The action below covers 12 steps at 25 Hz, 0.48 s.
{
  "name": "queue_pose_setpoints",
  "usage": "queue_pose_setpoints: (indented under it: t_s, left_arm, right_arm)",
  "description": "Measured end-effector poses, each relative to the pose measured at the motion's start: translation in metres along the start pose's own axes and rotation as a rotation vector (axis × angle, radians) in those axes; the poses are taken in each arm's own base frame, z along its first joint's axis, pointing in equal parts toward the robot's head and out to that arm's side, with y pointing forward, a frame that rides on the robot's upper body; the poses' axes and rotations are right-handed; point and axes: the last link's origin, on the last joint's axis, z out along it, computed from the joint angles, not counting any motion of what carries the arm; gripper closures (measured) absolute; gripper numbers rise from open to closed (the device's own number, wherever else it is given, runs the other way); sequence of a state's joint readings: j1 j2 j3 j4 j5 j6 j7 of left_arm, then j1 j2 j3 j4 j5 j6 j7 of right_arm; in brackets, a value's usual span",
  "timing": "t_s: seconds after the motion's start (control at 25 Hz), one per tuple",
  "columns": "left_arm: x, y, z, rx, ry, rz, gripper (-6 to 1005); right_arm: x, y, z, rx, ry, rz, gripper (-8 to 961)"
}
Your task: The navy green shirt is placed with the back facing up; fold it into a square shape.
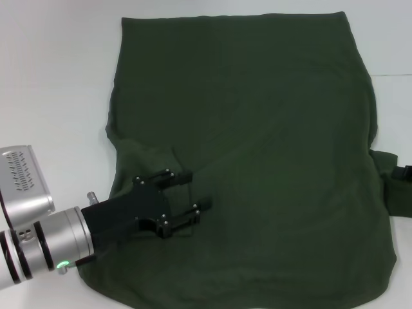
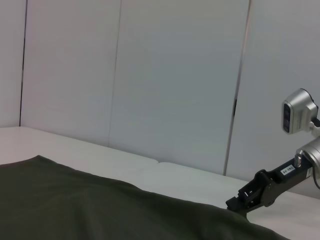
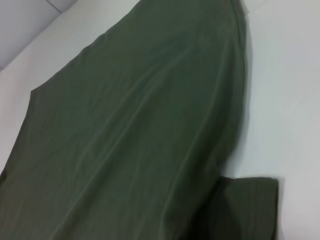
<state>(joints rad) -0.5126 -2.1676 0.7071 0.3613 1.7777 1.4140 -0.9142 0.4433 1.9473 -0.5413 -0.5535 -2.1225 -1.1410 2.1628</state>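
The navy green shirt (image 1: 257,141) lies spread flat on the white table (image 1: 51,84), plain side up. My left gripper (image 1: 196,195) hovers over the shirt's near left part, open, with its black fingers (image 1: 177,175) spread above a small crease and nothing between them. The left sleeve is tucked in along that side. The right sleeve (image 1: 388,168) sticks out at the right edge, and my right gripper (image 1: 405,172) sits right by it, mostly cut off. The left wrist view shows the right gripper (image 2: 239,203) low at the shirt's (image 2: 100,210) edge. In the right wrist view the shirt (image 3: 140,130) and its sleeve (image 3: 247,207) fill most of the picture.
White table surface borders the shirt on the left, at the far side (image 1: 64,26) and on the right (image 1: 393,96). Pale wall panels (image 2: 150,75) stand behind the table. The shirt's near end runs off the bottom of the head view.
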Motion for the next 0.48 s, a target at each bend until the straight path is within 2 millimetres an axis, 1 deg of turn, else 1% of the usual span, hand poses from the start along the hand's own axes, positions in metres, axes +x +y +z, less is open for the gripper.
queue_pose_setpoints:
  t_s: [0.24,0.48]
  left_arm:
    - [-0.0004,-0.0006,0.0003,0.004,-0.003,0.0,373]
    - [-0.0003,-0.0006,0.0004,0.004,-0.003,0.0,372]
  right_arm:
    - [0.0008,-0.0005,-0.0008,-0.004,-0.01,0.014,660]
    - [-0.0002,-0.0062,-0.0068,0.002,-0.042,0.026,879]
